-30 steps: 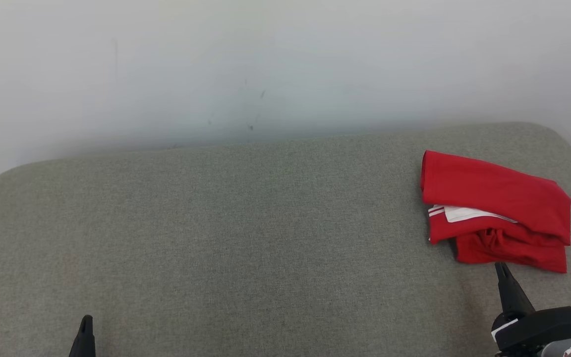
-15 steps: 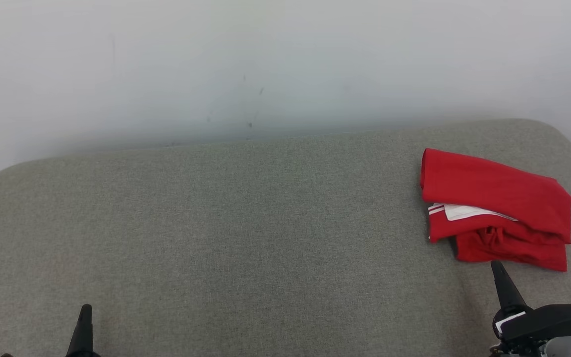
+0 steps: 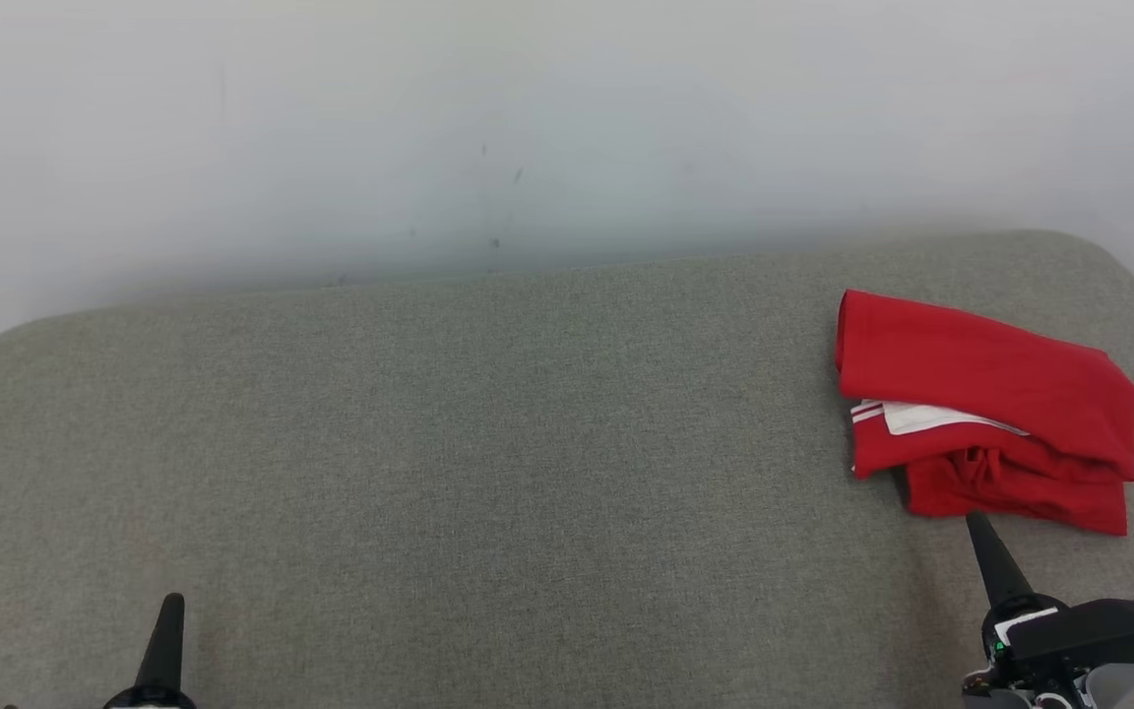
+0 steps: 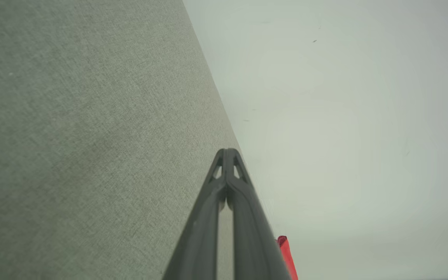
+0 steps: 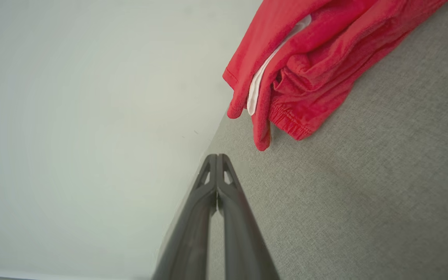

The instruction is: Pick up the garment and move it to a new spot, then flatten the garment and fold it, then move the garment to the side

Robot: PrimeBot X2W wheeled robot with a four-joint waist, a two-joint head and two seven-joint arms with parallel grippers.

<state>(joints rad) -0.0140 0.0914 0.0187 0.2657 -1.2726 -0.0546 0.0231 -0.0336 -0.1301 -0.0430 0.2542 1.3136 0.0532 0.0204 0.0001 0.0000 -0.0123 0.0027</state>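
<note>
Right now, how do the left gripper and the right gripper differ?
The right gripper has its tip close to the garment, at its near edge; the left gripper is far from it, over bare grey fabric. In the head view the right gripper leans toward the robot's left, while the left gripper points almost straight up. Both are shut and hold nothing.

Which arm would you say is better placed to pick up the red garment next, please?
Probably the right arm: its shut jaws point at the garment, just short of its near edge, while the left arm sits far across the grey surface.
</note>
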